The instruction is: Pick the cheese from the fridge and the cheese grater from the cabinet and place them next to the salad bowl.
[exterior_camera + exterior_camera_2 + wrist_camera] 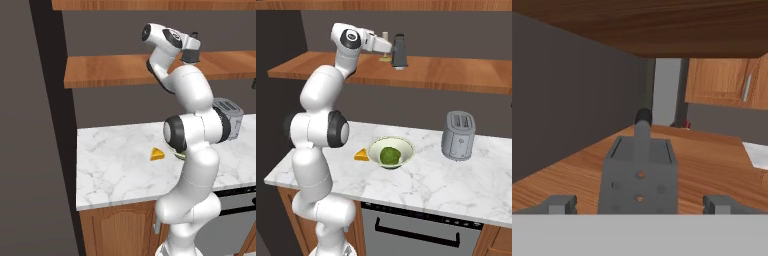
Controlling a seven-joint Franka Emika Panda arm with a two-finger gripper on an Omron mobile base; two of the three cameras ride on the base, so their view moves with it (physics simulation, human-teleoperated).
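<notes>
step: we reach for cheese grater [639, 172] on cabinet [456, 75] shelf, near its front edge | fingers [559, 204] apart, either side, not touching | cheese [361, 155] on bench beside salad bowl [405, 145] | risk: a push could tip it

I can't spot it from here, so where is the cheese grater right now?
The cheese grater stands upright on the wooden cabinet shelf above the counter, right in front of the hand, beside a pale candlestick.

No text, label, brand, number or sign can be read on anything here.
</notes>
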